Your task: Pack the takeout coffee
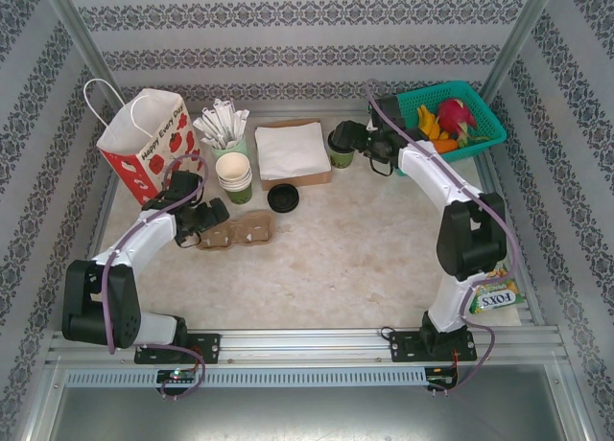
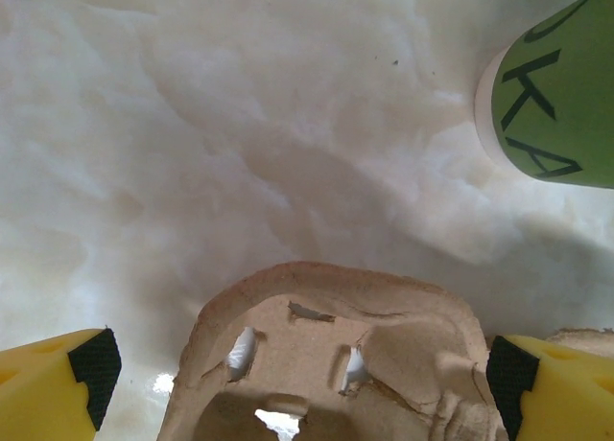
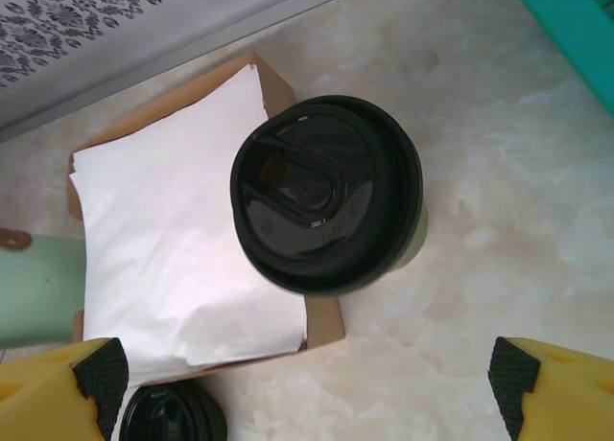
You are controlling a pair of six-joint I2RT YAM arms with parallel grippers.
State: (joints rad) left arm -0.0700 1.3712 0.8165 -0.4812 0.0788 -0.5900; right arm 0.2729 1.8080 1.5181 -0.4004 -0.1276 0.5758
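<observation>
Jaws on both arms stand spread wide, and neither pair holds anything.

At the far left corner of the worktop the red-flowered paper bag [image 1: 144, 139] stands upright with its mouth open. Just in front of it the left arm [image 1: 144, 240] reaches in from its base at the near edge, elbow bent, wrist low. Its jaws straddle the left end of the brown cardboard cup carrier [image 1: 245, 232]. In the left wrist view the carrier [image 2: 336, 355] lies between the black pads [image 2: 94, 364]; I cannot tell whether either pad touches it.

Toward the middle of the far edge come the stack of lidless green cups [image 1: 234, 175], the tray of white napkins [image 1: 291, 149], and a loose black lid [image 1: 283, 198] in front of it.

The takeout coffee [image 1: 341, 149] stands upright on the worktop just right of the napkins, lid on, well apart from the bag. The right arm [image 1: 441, 187] stretches toward the far edge, its forearm angled left, beside the teal basket [image 1: 487, 113]. In the right wrist view the coffee [image 3: 326, 192] sits ahead of the open pads [image 3: 101, 374], ungripped.

Judging by this, nothing is packed yet: gripping the cup, carrying it across and lowering it into the bag all remain.
</observation>
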